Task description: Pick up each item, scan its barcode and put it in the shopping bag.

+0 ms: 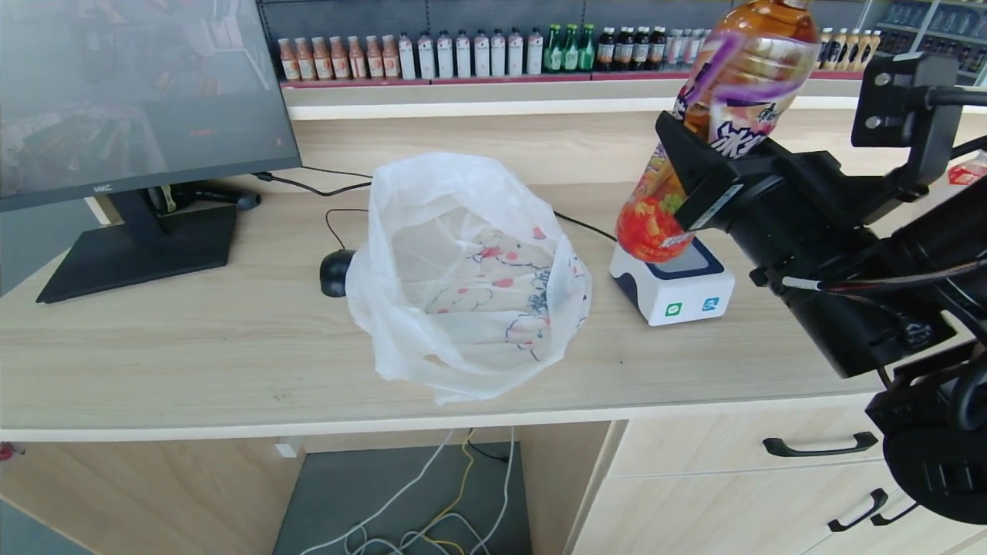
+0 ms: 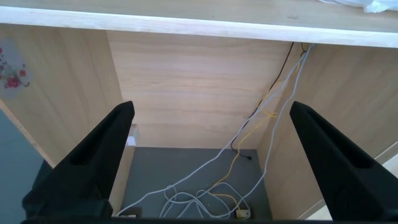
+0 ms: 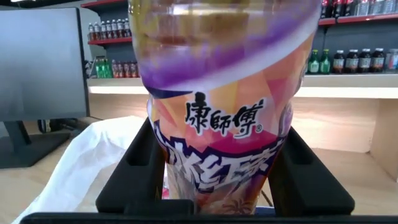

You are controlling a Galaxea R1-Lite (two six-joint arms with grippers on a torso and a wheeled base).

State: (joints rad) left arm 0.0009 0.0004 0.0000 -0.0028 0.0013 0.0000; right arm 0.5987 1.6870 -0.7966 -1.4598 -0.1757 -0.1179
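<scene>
Currently a drink bottle (image 1: 725, 131) is gripped round its labelled middle by the right gripper (image 1: 698, 173) and held tilted, base down, just above the scanner (image 1: 672, 289).

Three risks are judged likely. The limp, unsupported shopping bag (image 1: 463, 270), at 9 o'clock of the scanner, may be flattened or snagged if the bottle is swung in low. The full, smooth bottle may slide or twist between the jaws. The barcode may be turned away from the scanner window, so the scan is missed. No support for the bag can be given by the left gripper (image 2: 211, 162), which is spread wide with nothing in it, below the counter edge above loose cables (image 2: 205, 193). The pale wood counter (image 1: 193, 347) is shared with a monitor (image 1: 131, 92) at 10 o'clock and a mouse (image 1: 335, 272) at the bag's 9 o'clock. A shelf of bottles (image 1: 478, 54) is seen at 12 o'clock.
</scene>
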